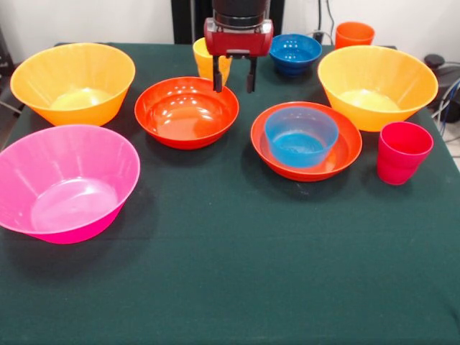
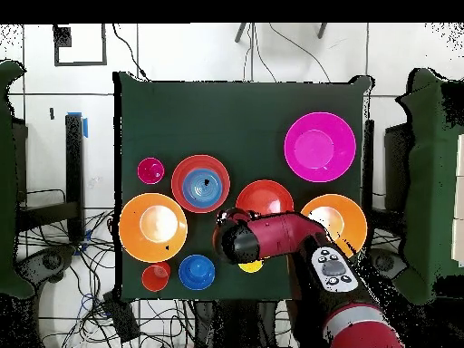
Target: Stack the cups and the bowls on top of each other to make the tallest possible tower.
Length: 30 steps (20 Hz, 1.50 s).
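Observation:
My gripper point(image 1: 234, 77) hangs open and empty at the far middle of the table, above the far rim of an empty red-orange bowl point(image 1: 187, 111). In the overhead view its wrist point(image 2: 234, 239) hides the fingers. The yellow cup point(image 1: 204, 60) stands just behind it. A second red-orange bowl point(image 1: 305, 162) holds a small blue bowl point(image 1: 300, 135). The other blue bowl point(image 1: 295, 53) and the orange cup point(image 1: 354, 34) stand at the far right. The red-pink cup point(image 1: 402, 151) stands at the right. Two orange-yellow bowls point(image 1: 72, 83) point(image 1: 377, 86) and the pink bowl point(image 1: 65, 180) stand apart. No tower shows.
The table carries a dark green cloth point(image 1: 230, 287); its near edge is bare. In the overhead view cables lie on the floor point(image 2: 82, 263) beside the table, and the red arm point(image 2: 299, 237) reaches in from the bottom.

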Tool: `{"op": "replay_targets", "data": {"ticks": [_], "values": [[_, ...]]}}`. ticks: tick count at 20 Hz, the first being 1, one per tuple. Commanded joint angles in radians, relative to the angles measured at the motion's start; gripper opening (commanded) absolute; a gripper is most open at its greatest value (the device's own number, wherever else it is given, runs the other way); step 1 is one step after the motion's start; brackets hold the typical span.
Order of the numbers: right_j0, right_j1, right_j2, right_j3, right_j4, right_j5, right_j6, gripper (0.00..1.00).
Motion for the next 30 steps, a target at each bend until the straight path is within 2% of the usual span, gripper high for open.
{"op": "replay_targets", "data": {"ticks": [1,30], "values": [[-0.026,0.080,0.086,-0.092,-0.085,0.071,-0.115,1.00],[-0.008,0.164,0.059,-0.132,-0.092,0.049,-0.085,1.00]]}}
